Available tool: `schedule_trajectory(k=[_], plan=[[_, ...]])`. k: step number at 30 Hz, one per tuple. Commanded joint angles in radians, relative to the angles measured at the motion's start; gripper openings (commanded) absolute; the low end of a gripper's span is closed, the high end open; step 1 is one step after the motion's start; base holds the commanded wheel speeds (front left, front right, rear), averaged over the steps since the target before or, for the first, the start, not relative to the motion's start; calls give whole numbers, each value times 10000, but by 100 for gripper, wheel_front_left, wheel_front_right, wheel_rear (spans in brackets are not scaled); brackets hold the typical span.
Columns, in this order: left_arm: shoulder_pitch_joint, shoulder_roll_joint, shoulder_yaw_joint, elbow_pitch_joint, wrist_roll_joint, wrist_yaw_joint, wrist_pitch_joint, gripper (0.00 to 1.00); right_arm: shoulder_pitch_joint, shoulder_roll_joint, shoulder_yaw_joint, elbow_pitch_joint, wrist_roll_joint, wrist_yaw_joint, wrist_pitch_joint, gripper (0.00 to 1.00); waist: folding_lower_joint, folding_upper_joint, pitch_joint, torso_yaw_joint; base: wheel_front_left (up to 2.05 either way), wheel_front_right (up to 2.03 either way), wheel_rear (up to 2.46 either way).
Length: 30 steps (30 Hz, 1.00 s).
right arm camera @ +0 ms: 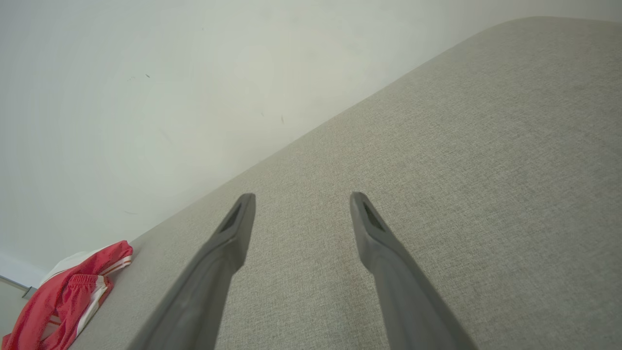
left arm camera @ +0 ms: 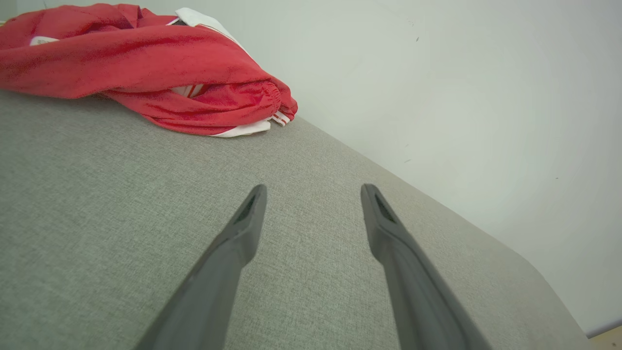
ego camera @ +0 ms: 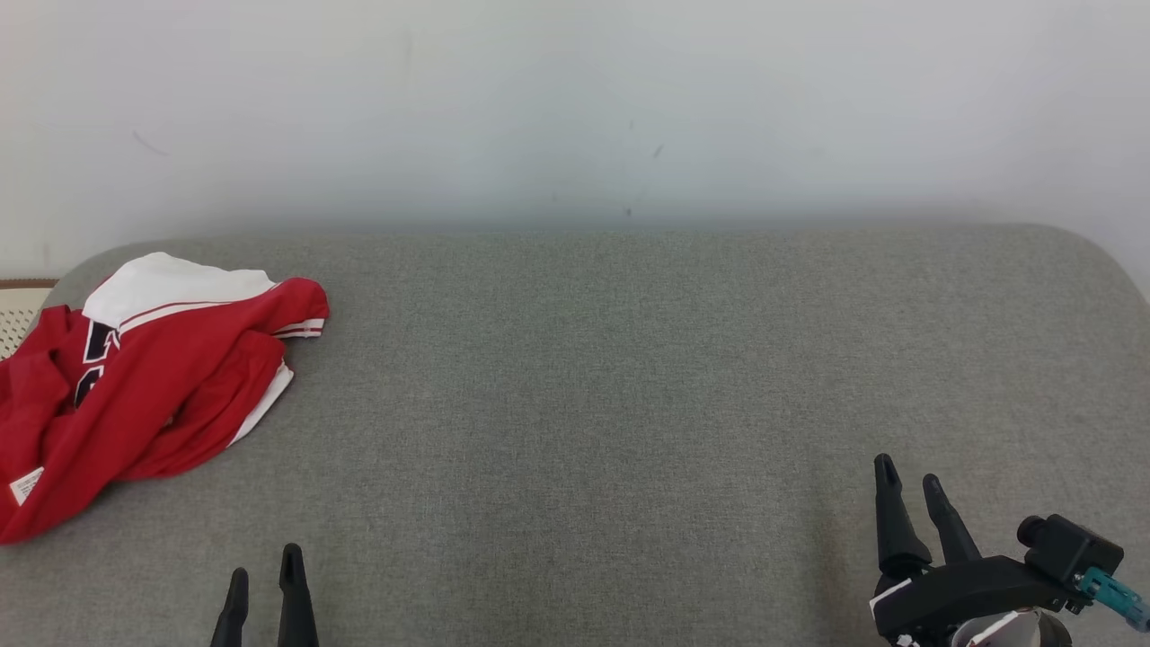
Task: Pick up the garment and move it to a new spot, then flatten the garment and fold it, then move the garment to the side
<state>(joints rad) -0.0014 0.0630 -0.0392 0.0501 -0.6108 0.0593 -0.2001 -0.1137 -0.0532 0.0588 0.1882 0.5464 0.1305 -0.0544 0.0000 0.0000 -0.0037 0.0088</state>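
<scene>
A red garment (ego camera: 144,386) with white trim and dark lettering lies crumpled at the far left of the grey fabric surface (ego camera: 611,377). It also lies at the top left of the left wrist view as the garment (left arm camera: 146,68), and at the lower left of the right wrist view as the garment (right arm camera: 68,296). My left gripper (ego camera: 264,559) is open at the bottom edge, below and right of the garment, with nothing between its fingers (left arm camera: 243,228). My right gripper (ego camera: 910,474) stands open at the lower right, far from the garment, empty too.
A pale wall (ego camera: 575,108) runs behind the grey surface, whose back corners are rounded. A woven tan object (ego camera: 18,310) peeks in at the far left edge behind the garment.
</scene>
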Motion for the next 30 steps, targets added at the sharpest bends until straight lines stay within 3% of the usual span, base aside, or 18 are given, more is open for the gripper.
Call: schedule_trajectory(k=[1, 16, 30], plan=[[27, 108, 19, -161, 309, 38, -80, 100, -53, -21, 94, -137, -238, 2, -108, 100, 0, 0, -4, 1, 0, 0, 0], [379, 359, -24, -319, 2105, 315, -248, 100, 114, -71, 731, -43, -2097, 2, -556, 100, 0, 0, -112, 40, 0, 0, 0], [676, 577, 217, -853, 3522, 805, -403, 100, 349, -263, 1442, -890, -3389, 3, -474, 100, 0, 0, -220, 54, 0, 0, 0]])
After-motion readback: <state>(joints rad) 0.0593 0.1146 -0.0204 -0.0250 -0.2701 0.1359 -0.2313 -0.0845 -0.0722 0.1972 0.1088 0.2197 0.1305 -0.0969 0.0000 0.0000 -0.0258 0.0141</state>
